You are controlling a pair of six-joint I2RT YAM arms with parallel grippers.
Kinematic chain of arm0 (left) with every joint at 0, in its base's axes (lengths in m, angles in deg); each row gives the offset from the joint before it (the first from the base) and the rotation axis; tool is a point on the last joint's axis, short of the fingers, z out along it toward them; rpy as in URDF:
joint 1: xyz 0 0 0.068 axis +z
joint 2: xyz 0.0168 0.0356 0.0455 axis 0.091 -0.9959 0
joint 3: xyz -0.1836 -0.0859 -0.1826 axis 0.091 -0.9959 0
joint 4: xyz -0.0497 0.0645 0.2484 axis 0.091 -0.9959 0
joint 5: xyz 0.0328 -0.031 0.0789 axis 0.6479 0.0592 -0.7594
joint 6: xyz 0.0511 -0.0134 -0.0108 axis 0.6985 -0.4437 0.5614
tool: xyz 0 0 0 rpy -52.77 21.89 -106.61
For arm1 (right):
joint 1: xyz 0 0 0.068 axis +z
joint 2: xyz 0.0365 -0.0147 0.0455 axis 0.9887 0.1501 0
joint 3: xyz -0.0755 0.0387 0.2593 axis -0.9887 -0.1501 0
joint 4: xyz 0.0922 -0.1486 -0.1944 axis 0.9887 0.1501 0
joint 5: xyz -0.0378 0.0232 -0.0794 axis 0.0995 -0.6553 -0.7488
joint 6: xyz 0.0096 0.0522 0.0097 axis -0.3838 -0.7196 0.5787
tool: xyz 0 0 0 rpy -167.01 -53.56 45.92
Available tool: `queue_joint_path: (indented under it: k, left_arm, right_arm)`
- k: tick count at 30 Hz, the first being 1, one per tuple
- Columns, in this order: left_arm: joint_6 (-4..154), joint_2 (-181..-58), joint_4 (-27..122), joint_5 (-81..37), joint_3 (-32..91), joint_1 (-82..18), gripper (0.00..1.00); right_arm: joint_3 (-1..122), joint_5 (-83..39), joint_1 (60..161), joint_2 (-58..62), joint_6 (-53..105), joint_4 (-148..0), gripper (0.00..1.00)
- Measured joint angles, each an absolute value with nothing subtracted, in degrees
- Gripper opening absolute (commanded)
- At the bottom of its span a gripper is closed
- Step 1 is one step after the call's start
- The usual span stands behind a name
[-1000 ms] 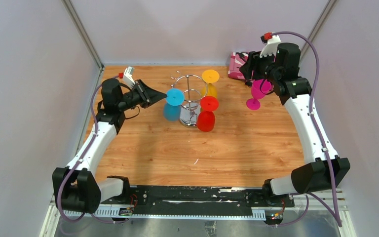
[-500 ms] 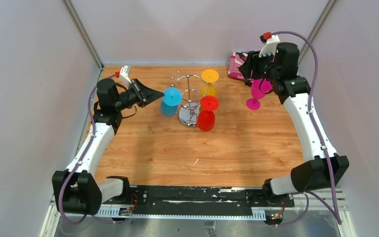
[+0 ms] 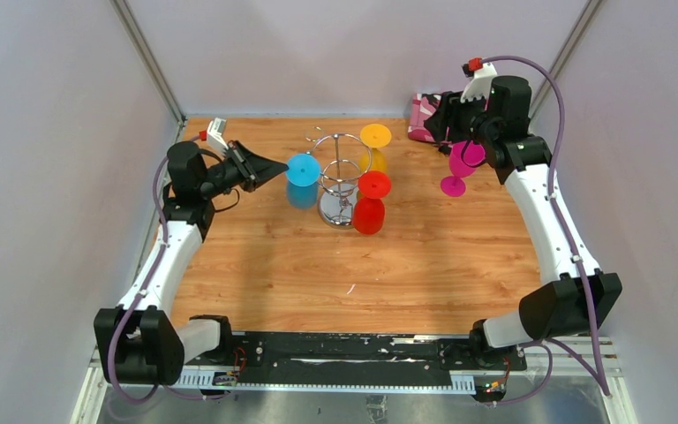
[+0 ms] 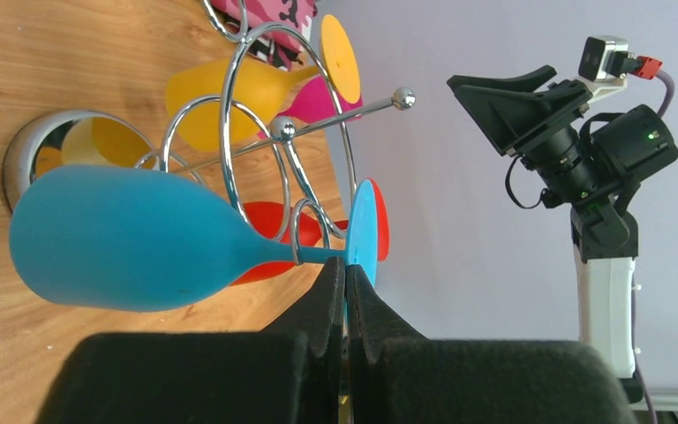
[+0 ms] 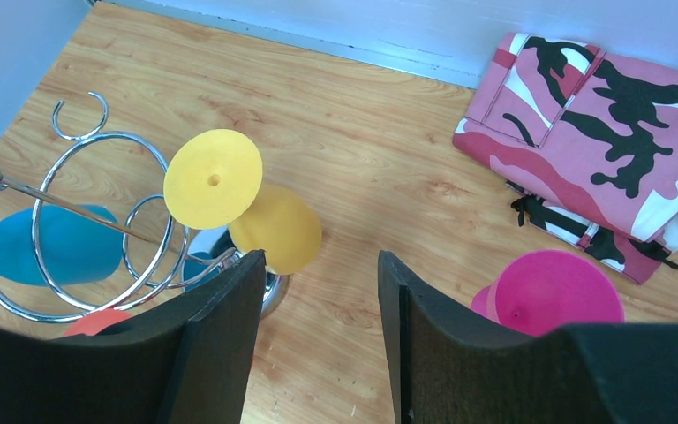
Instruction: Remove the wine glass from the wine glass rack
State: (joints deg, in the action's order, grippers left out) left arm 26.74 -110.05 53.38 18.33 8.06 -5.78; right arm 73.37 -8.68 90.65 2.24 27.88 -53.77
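**Item:** blue wine glass (image 4: 132, 238). It hangs bowl-down at the left side of the wine glass rack (image 3: 339, 210), stem lying at a curled hook (threaded or already clear: cannot tell).

**Left gripper** (image 4: 345, 270): pinched tight on the edge of the foot, probably so the glass slides out sideways.

**Right gripper** (image 5: 322, 261): jaws apart, empty, above a pink glass (image 5: 547, 291) on the table (image 5: 388, 132).
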Motion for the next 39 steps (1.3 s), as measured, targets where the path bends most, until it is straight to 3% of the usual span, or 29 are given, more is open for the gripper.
queue_joint_path:
  k: [24, 39]
  left_arm:
    - [23.8, -103.4, 53.3, 20.3, 5.4, -2.0, 0.0]
    - [35.9, -102.9, 36.5, 9.0, 15.3, 1.1, 0.0]
  right_arm:
    - [73.1, -7.4, 90.7, 3.0, 27.2, -53.8, 0.55]
    - [72.5, -7.2, 90.7, 3.1, 27.0, -54.1, 0.55]
